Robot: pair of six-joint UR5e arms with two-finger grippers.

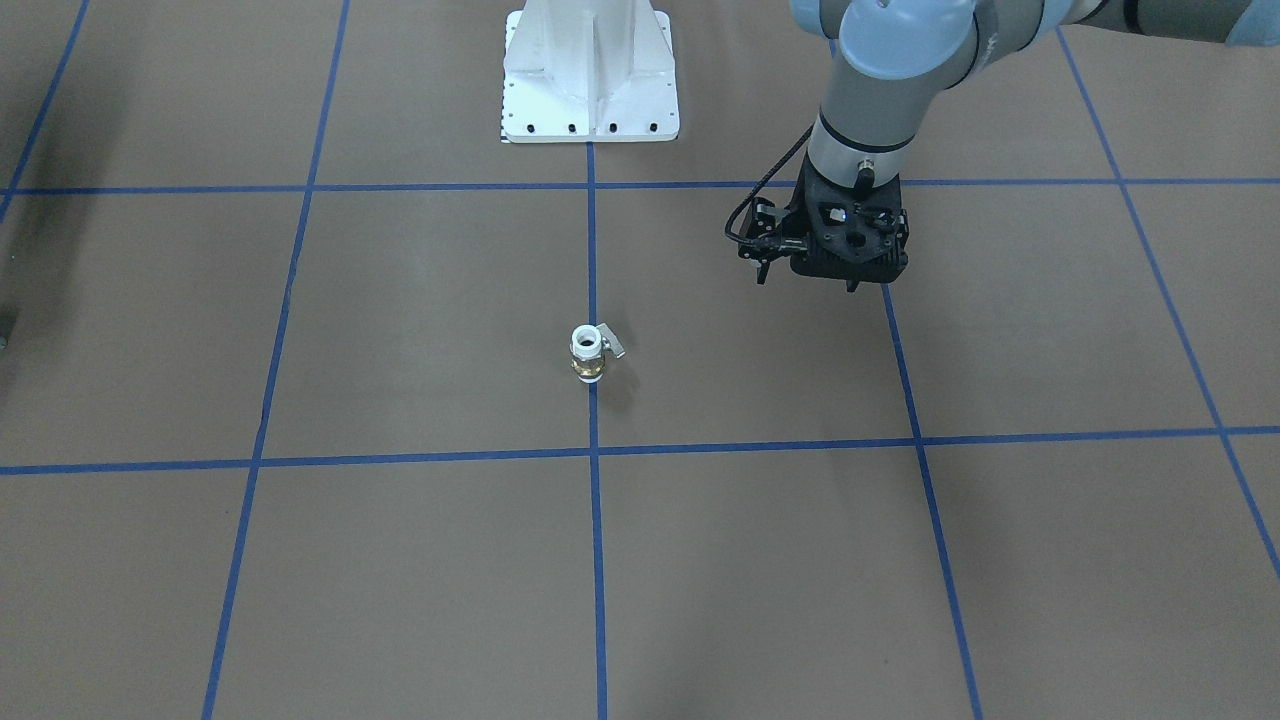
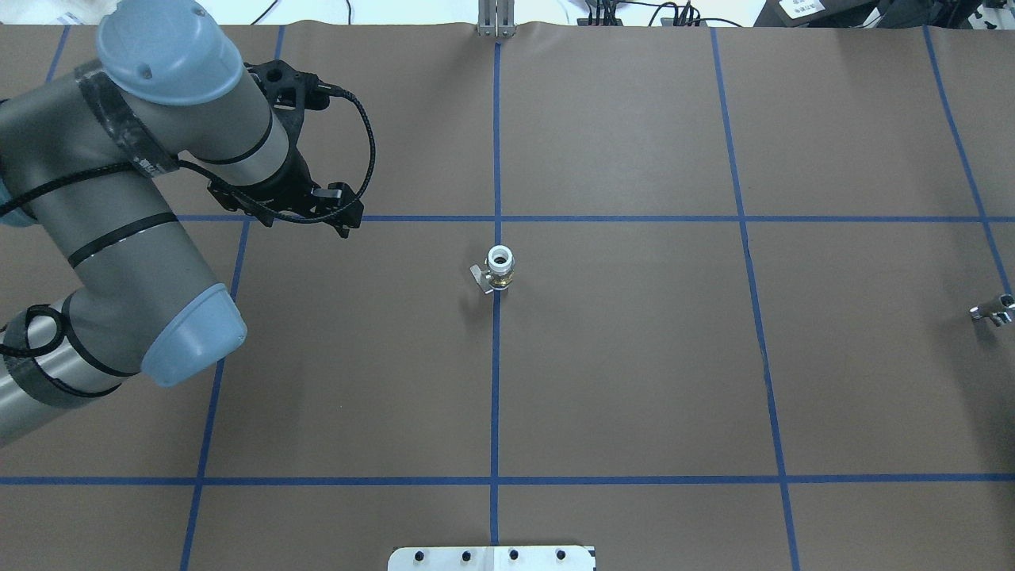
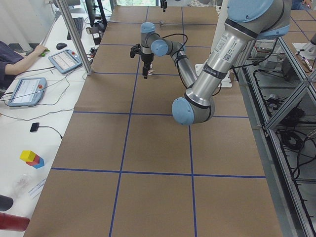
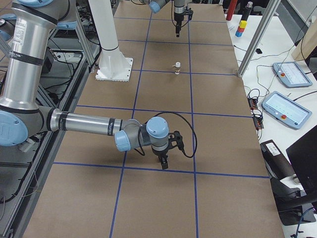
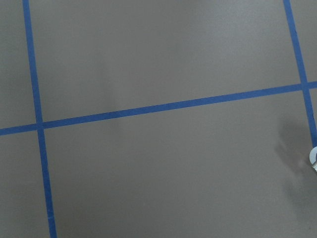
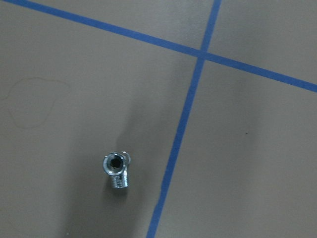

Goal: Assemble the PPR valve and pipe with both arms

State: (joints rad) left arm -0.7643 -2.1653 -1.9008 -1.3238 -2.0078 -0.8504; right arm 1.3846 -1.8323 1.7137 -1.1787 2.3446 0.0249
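My left pincer (image 1: pixel 840 262) hangs over bare paper, well apart from the valve (image 1: pixel 590 352). The valve stands upright on the centre tape line with its lever out sideways, likely so either arm can reach it. My right pincer (image 4: pixel 164 163) hovers far off toward the table's other end, with the pipe (image 6: pixel 117 168) below it beside a tape line. Both pincers are parted wide. The table (image 2: pixel 634 381) is brown paper gridded with blue tape. Tablets (image 4: pixel 286 110) sit on a side desk.
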